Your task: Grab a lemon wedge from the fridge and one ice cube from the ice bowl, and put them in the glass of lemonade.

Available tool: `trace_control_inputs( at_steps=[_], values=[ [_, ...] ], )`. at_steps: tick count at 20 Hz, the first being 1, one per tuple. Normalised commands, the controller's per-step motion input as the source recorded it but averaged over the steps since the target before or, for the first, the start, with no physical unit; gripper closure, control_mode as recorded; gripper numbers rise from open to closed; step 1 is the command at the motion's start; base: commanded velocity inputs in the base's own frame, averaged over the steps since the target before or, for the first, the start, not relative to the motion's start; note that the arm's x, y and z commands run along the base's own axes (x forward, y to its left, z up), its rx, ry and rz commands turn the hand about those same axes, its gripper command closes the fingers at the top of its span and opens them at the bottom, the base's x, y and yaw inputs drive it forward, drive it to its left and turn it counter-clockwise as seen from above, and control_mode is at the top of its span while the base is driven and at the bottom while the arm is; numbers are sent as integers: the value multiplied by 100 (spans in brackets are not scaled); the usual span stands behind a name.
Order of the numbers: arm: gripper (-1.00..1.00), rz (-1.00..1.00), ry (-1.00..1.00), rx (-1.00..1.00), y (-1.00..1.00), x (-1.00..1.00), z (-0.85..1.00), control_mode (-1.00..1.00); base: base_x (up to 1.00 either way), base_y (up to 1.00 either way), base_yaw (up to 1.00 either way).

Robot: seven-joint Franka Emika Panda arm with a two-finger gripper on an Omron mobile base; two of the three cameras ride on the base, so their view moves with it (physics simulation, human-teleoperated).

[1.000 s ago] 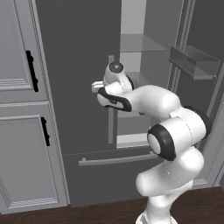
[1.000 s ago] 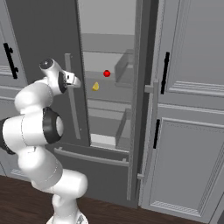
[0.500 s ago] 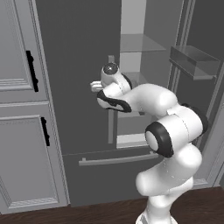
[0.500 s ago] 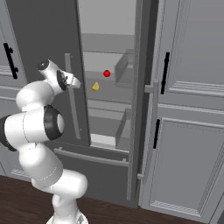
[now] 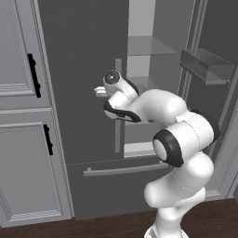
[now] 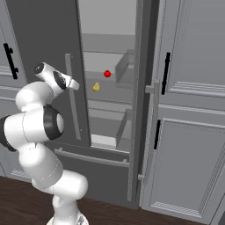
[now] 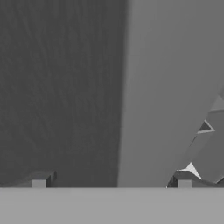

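Moved: white arm's wrist swung slightly left, beside tall dark grey fridge (image 6: 52, 35) door.
Fingers (image 7: 111, 183): spread wide, empty.
Tiny yellow lemon wedge (image 6: 96, 87): light, slippery; pinch its flat sides.

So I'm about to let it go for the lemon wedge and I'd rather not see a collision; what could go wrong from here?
1. The open gripper faces the fridge's left door at close range, not the opening, so swinging inward could scrape the door edge or its bar handle.
2. The lemon wedge is tiny and sits near a small red fruit; wide jaws might knock either one.
3. The gap between the doors looks narrow for the arm's bulky elbow.
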Motion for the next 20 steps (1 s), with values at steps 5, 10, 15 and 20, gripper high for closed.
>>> trace_control_inputs(
  at_steps=[5,10,15,20],
  values=[
    [-100,-2,0,0,-24,22,-15,-100,0,0,0],
    [-100,0,-9,0,-34,0,-17,-100,0,0,0],
    [-100,1,-8,1,-6,23,-21,-100,0,0,0],
    [-100,3,-1,1,0,42,-7,-100,0,0,0]
  ],
)
